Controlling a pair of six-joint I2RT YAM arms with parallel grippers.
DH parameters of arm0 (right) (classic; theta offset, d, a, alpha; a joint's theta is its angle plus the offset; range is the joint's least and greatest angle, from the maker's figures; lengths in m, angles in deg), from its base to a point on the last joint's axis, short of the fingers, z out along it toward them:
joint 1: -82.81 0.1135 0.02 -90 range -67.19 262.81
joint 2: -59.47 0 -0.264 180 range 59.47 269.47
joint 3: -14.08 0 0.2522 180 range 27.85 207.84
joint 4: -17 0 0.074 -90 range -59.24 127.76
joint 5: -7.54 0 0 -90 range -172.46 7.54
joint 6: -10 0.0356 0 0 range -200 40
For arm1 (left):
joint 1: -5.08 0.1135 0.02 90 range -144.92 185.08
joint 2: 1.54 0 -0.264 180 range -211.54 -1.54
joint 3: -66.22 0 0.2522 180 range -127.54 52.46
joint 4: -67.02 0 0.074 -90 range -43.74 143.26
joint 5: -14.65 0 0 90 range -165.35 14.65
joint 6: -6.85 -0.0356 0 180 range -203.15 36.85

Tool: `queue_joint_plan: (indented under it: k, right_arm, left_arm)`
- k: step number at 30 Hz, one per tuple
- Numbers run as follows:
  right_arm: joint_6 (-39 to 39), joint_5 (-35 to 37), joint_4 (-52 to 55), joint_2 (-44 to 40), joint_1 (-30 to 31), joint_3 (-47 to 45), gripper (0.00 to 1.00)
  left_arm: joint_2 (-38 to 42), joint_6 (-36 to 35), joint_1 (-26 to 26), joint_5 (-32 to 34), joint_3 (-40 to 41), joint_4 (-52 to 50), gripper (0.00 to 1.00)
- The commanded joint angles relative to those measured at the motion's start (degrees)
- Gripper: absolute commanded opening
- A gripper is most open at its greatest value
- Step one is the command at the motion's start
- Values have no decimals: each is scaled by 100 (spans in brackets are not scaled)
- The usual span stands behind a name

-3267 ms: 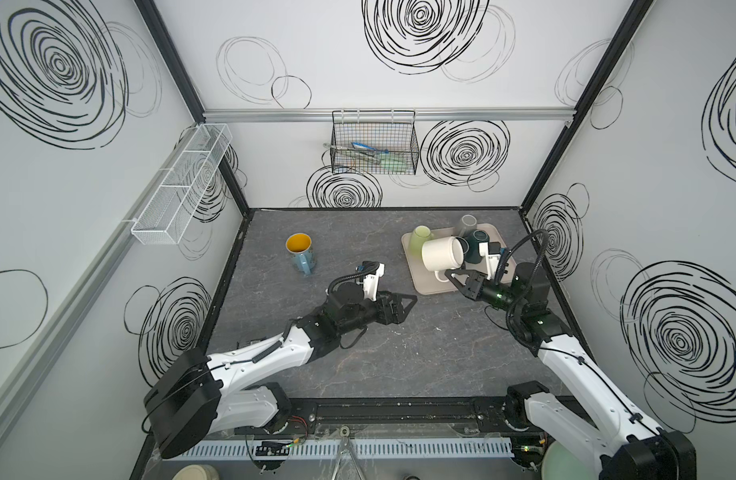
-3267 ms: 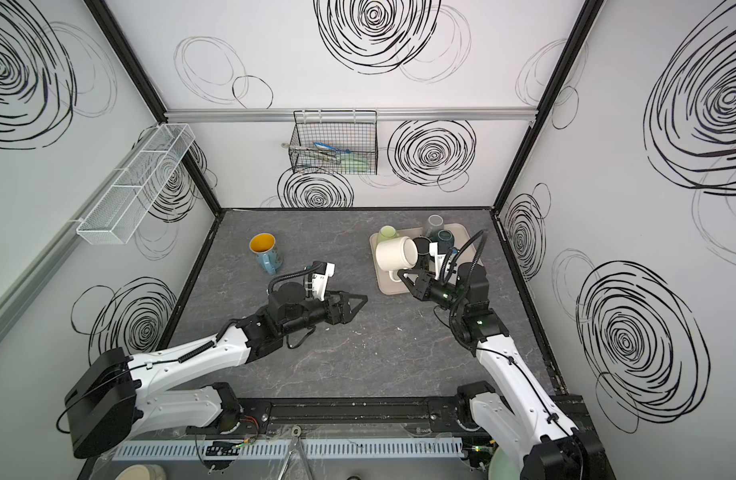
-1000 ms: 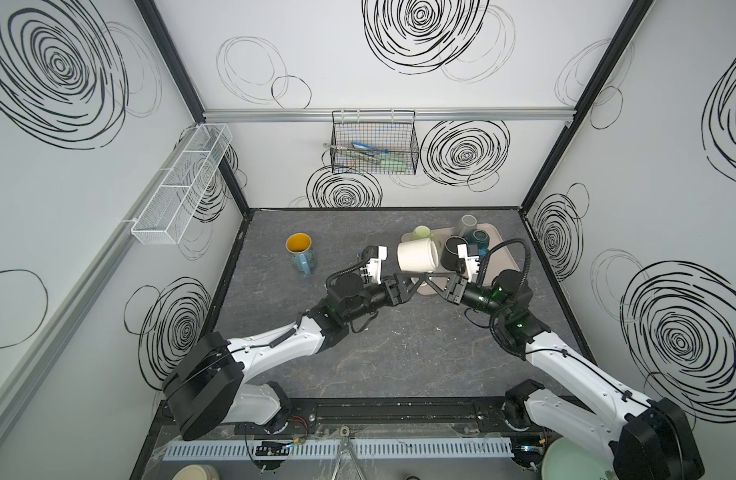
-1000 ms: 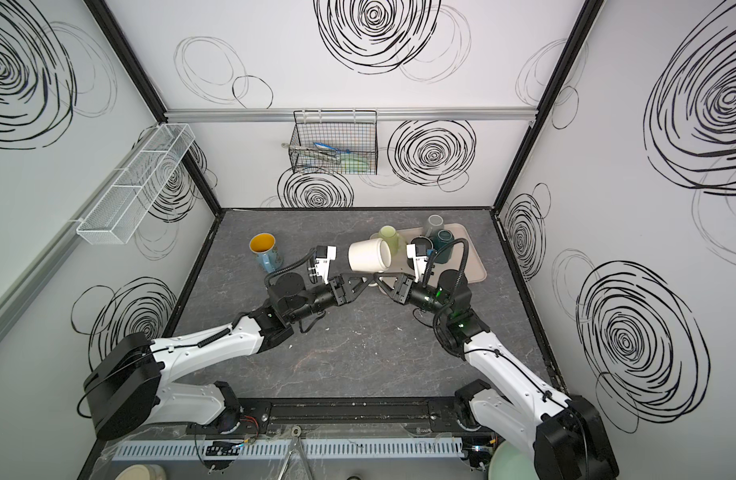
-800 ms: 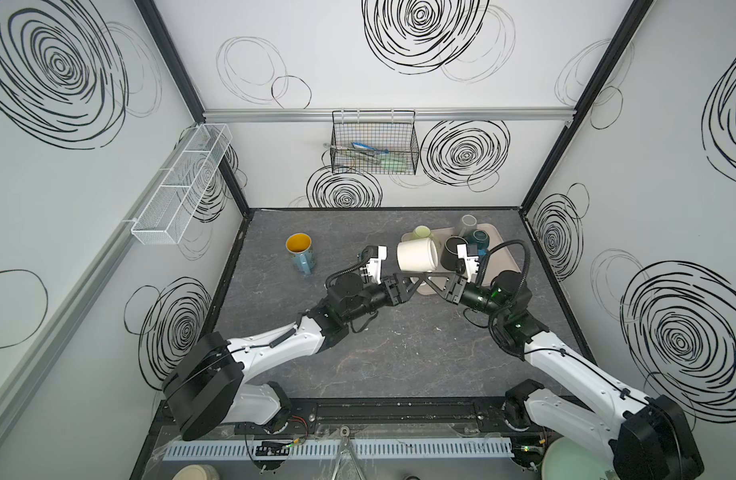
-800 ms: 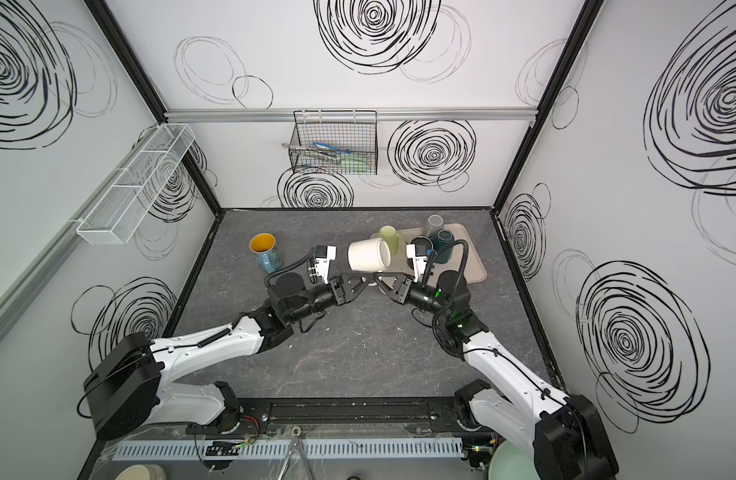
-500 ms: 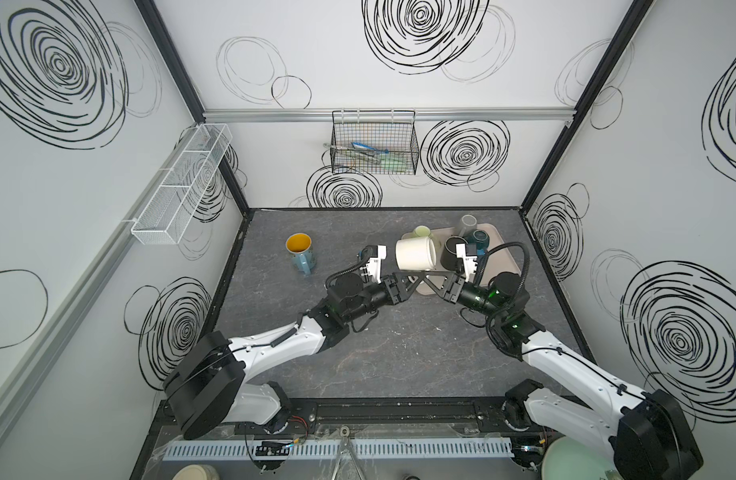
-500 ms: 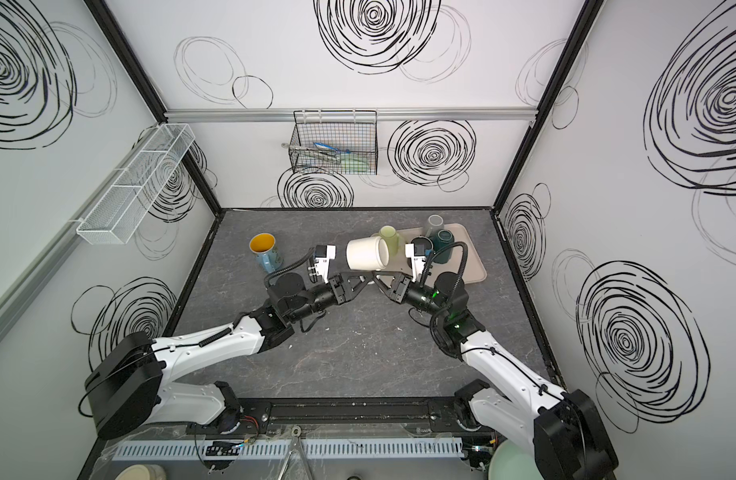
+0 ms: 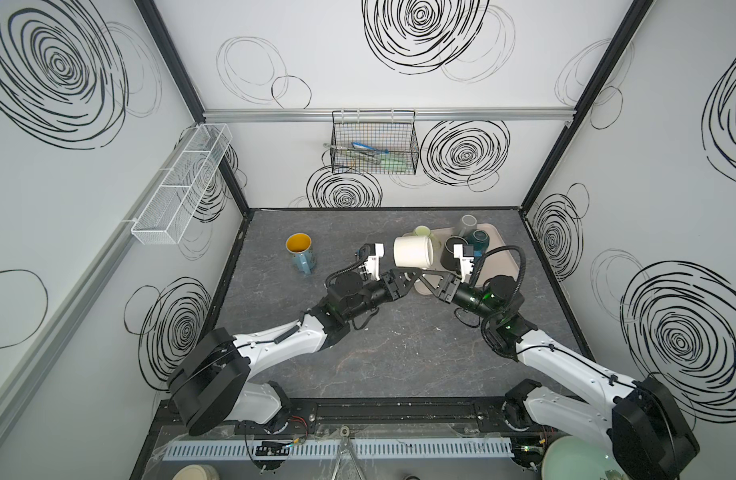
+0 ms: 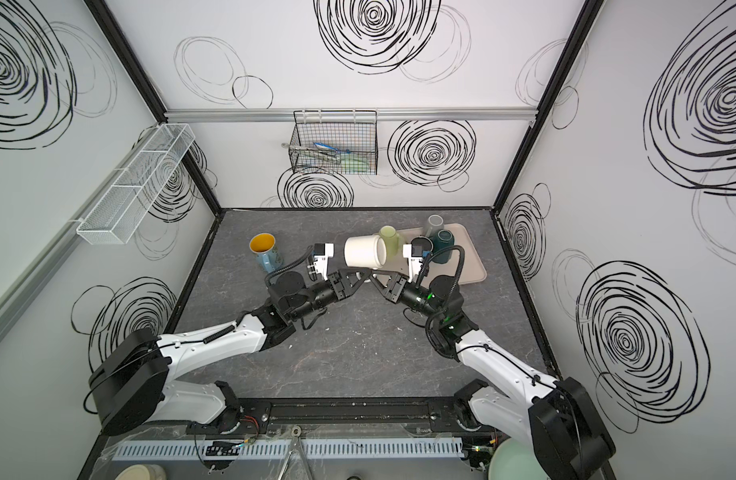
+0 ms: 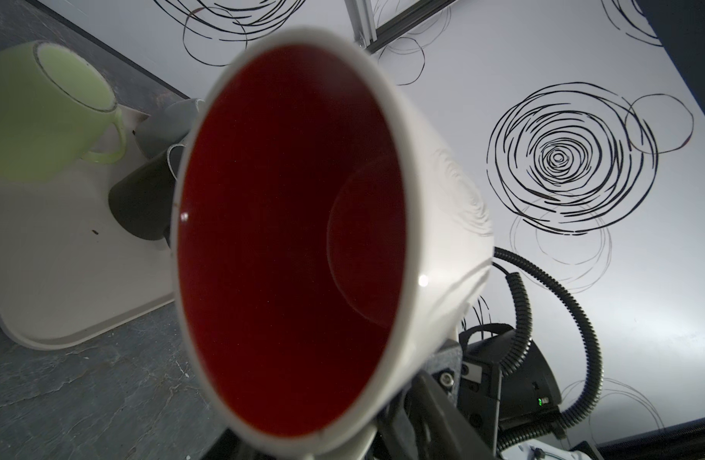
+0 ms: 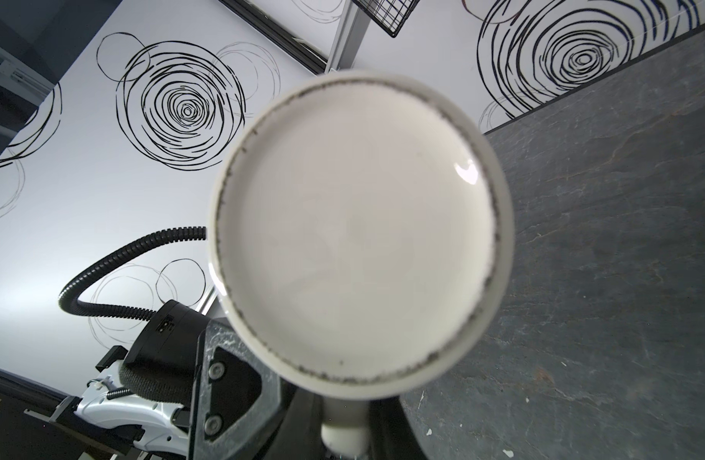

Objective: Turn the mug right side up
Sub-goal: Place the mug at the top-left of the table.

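Observation:
A white mug point(image 9: 413, 252) with a dark red inside hangs on its side above the table, left of the tray. Its mouth faces my left arm and its base point(image 12: 354, 239) faces my right arm. My right gripper point(image 9: 427, 276) reaches in from the right below the mug and is shut on the mug's handle point(image 12: 344, 432). My left gripper point(image 9: 408, 275) comes from the left under the mug's rim point(image 11: 287, 438), with a jaw on each side of the lower rim. The mug hides its fingertips, so contact is unclear.
A beige tray point(image 9: 497, 259) at the back right holds a pale green mug point(image 9: 421, 231), a dark mug point(image 9: 450, 252), a teal mug point(image 9: 479, 241) and a grey cup point(image 9: 468, 223). A blue mug with a yellow inside point(image 9: 300, 251) stands upright at the back left. A wire basket point(image 9: 374, 143) hangs on the back wall.
My right arm carried the mug from over the tray towards the middle. My left gripper came up to the mug's mouth, and its jaws have narrowed over the last second.

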Motion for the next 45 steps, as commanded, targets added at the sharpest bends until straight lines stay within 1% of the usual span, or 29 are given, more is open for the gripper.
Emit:
queue_joint_plan:
  k: [1, 4, 6, 8, 11, 13, 16, 18, 24, 25, 28, 33, 34, 35, 40, 41, 45]
  right_arm:
    - [-157, 45, -501, 93, 111, -15, 0]
    - [-281, 154, -419, 160, 161, -9, 0]
    - [-450, 260, -180, 217, 225, 79, 0]
    - [-611, 320, 19, 280, 274, 165, 0]
    - [-662, 317, 80, 408, 303, 213, 0]
    - [-671, 309, 86, 471, 302, 231, 0]
    - [-690, 312, 108, 522, 303, 261, 0]
    - [-730, 316, 153, 531, 313, 299, 0]
    - [-878, 372, 390, 460, 316, 389, 0]
    - [-882, 381, 403, 454, 313, 398, 0]
    - [-891, 383, 387, 455, 314, 406, 0]
    - [-886, 339, 378, 455, 320, 424, 1]
    - [-885, 337, 365, 449, 319, 432, 2]
    - [-890, 329, 359, 434, 320, 433, 6]
    - [-899, 290, 222, 352, 314, 380, 30]
    - [-904, 290, 255, 337, 311, 397, 32]
    - [-933, 301, 294, 310, 311, 418, 35]
  left_arm:
    - [3, 149, -2, -276, -179, 1234, 52]
    - [1, 176, 6, -332, -205, 1258, 47]
    - [1, 187, 17, -345, -206, 1266, 43]
    - [-16, 195, 27, -389, -215, 1368, 38]
    - [-121, 188, 24, -628, -288, 1558, 31]
    - [-228, 205, 31, -823, -368, 1658, 24]
    - [-364, 329, 19, -965, -396, 1785, 11]
    - [-421, 382, 32, -991, -357, 1882, 6]
    - [-345, 200, 65, -908, -280, 1647, 4]
    - [-318, 149, 70, -887, -261, 1648, 0]
    - [-175, -22, 67, -746, -192, 1543, 0]
    - [7, -371, 85, -629, -264, 1004, 0]
    - [26, -398, 86, -593, -280, 903, 0]
    - [40, -432, 96, -546, -294, 781, 0]
    - [20, -803, 65, -306, -429, 269, 0]
    - [10, -869, 53, -248, -473, 118, 0]
    - [49, -1069, 36, 15, -496, -145, 0]
